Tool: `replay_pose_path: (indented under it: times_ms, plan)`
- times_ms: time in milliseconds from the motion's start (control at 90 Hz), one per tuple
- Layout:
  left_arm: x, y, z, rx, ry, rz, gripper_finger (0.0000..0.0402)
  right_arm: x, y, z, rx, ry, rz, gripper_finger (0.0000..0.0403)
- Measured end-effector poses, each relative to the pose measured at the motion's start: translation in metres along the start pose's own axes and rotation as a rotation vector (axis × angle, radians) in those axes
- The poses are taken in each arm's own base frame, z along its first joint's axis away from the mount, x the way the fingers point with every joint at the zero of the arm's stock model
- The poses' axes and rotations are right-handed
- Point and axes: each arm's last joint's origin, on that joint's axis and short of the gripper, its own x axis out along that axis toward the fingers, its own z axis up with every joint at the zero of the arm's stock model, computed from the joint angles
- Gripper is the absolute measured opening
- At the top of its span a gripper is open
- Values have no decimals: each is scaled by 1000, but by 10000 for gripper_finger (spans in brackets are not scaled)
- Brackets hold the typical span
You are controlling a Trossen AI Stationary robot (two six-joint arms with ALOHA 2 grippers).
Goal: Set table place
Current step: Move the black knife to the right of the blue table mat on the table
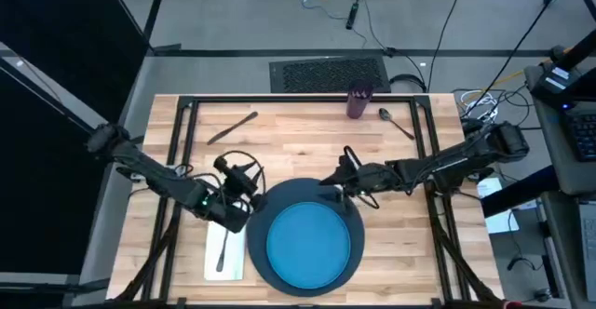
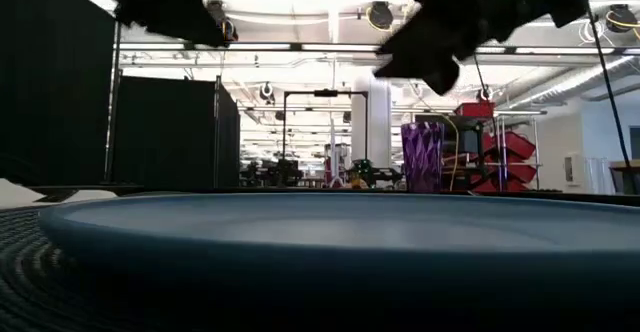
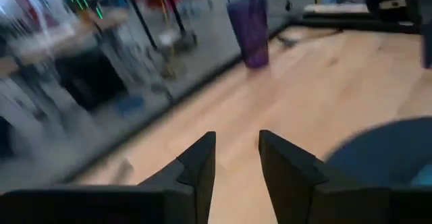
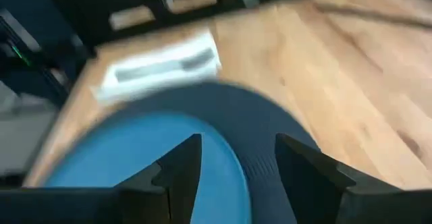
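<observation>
We are looking down on one table (image 1: 400, 169) of pale planks, and we are counting the pieces on it. One large navy disc (image 1: 279, 202) is lying at the lower centre of the high view, with one bright blue plate (image 1: 307, 244) resting on top of it. One white napkin (image 1: 212, 258) is lying just left of the disc, at the lower left, and one fork (image 1: 223, 249) is resting on it. One knife (image 1: 233, 127) is lying tilted in the upper left part of the tabletop, well apart from the plate. One purple cup (image 1: 359, 101) is standing upright at the upper edge, right of centre, and one spoon (image 1: 395, 122) is lying just beside it to the right.

Two arms are reaching in. The left gripper (image 1: 250, 177) is sitting left of centre, beside the disc's upper left rim; in its wrist view its fingers (image 3: 199, 162) are standing a narrow gap apart over bare wood, holding nothing. The right gripper (image 1: 343, 171) is sitting above the disc's upper right rim; its fingers (image 4: 181, 166) are spread wider, empty, with the plate and napkin showing beyond them.
</observation>
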Motion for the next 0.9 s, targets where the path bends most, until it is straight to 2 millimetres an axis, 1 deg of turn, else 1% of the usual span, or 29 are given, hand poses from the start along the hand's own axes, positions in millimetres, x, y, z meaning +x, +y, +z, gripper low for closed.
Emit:
replay_pose_path:
  times_ms: [78, 189, 233, 344, 456, 511, 589, 733, 822, 900]
  plan:
    - [7, 4, 3, 82, 7, 19, 101, 6, -4, 1, 11, -35, -2, 176]
    - [11, 14, 8, 111, 13, 45, 101, 19, -16, 0, 31, -69, -31, 176]
    - [11, 19, 10, 120, 13, 53, 101, 26, -22, -1, 40, -51, -36, 176]
    - [8, 35, 4, 127, 7, 70, 101, 50, -39, 5, 65, 9, 2, 176]
    - [5, 57, -10, 89, -6, 94, 101, 82, -57, 19, 29, 95, 63, 176]
    - [2, 67, -18, 50, -20, 85, 101, 98, -65, 29, -8, 151, 96, 176]
    - [-1, 77, -26, 9, -43, 33, 101, 119, -78, 51, -89, 215, 119, 176]
    - [-6, 85, -30, -38, -148, -147, 101, 150, -112, 95, -247, 312, 84, 176]
    - [-8, 88, -29, -66, -223, -178, 101, 166, -138, 119, -274, 332, 81, 176]
    - [-8, 88, -31, -43, -228, -178, 101, 177, -162, 133, -252, 362, 104, 176]
